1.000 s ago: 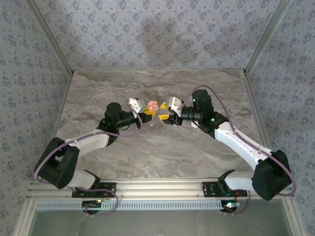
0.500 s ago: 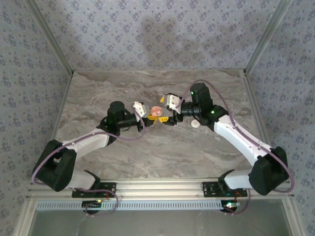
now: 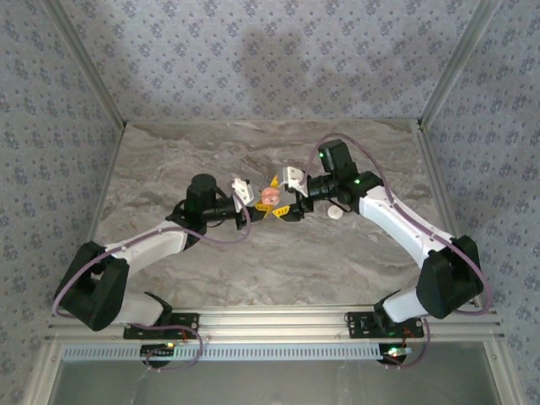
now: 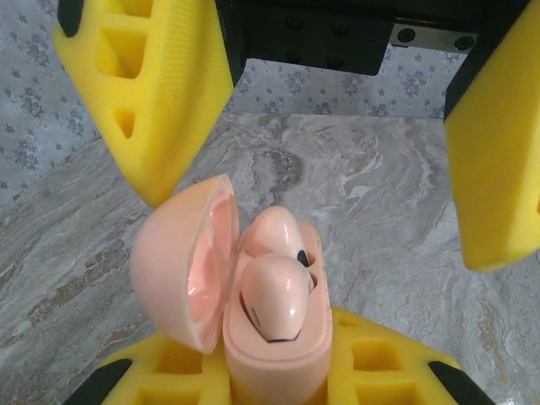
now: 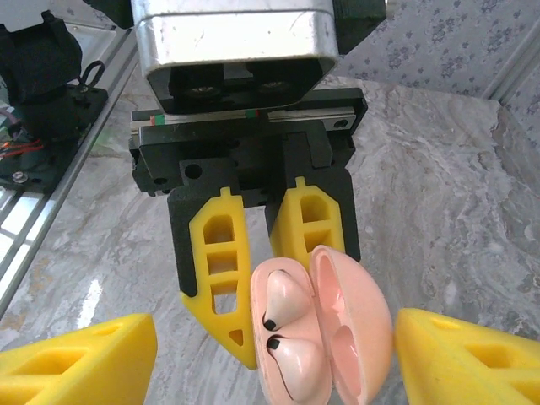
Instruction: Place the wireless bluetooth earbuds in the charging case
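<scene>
My left gripper (image 4: pixel 274 375) clamps the charging case (image 4: pixel 274 346), right gripper (image 4: pixel 325 224) gaping empty; I fear a careless push on the lid (image 4: pixel 181 270) (earbuds (image 4: pixel 274 295) look seated) could twist it loose.

Smooth glossy plastic charging case (image 4: pixel 274 363) and earbuds (image 4: pixel 272 299); matt yellow plastic claw fingers (image 4: pixel 498 152); faintly sheened marble-look table (image 4: pixel 405 202)

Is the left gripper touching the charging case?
Touching: the right wrist view shows the left gripper clamped on the charging case, holding it above the table.
</scene>
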Controlling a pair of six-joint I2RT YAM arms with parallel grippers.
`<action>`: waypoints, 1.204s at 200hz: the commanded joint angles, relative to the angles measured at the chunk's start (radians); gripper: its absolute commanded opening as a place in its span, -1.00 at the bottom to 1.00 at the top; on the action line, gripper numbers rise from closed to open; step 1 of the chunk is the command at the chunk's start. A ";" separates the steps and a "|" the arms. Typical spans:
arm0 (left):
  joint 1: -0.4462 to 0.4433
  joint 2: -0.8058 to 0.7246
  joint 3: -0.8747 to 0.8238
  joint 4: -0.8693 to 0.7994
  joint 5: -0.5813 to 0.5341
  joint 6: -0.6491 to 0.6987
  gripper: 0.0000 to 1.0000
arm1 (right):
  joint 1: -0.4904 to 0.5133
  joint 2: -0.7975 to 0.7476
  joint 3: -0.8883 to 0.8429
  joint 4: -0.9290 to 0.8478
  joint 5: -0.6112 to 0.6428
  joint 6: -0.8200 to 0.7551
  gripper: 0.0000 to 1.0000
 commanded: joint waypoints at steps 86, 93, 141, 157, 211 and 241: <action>-0.005 0.008 0.079 0.010 0.012 -0.003 -0.94 | -0.080 -0.301 -0.202 -0.027 -0.008 0.042 0.34; -0.007 0.012 0.083 0.008 0.018 -0.002 -0.94 | -0.091 -0.318 -0.220 0.011 0.016 0.064 0.37; -0.027 0.017 0.103 -0.018 0.038 0.028 -0.94 | -0.106 -0.243 -0.158 0.048 0.048 0.112 0.54; -0.038 0.012 0.112 -0.041 0.036 0.044 -0.94 | -0.093 -0.190 -0.122 0.037 0.031 0.105 0.54; -0.054 0.001 0.127 -0.062 0.031 0.057 -0.94 | -0.045 -0.068 -0.042 0.022 -0.032 0.075 0.55; -0.055 0.000 0.127 -0.066 0.021 0.059 -0.94 | -0.043 -0.076 -0.040 0.004 -0.080 0.053 0.51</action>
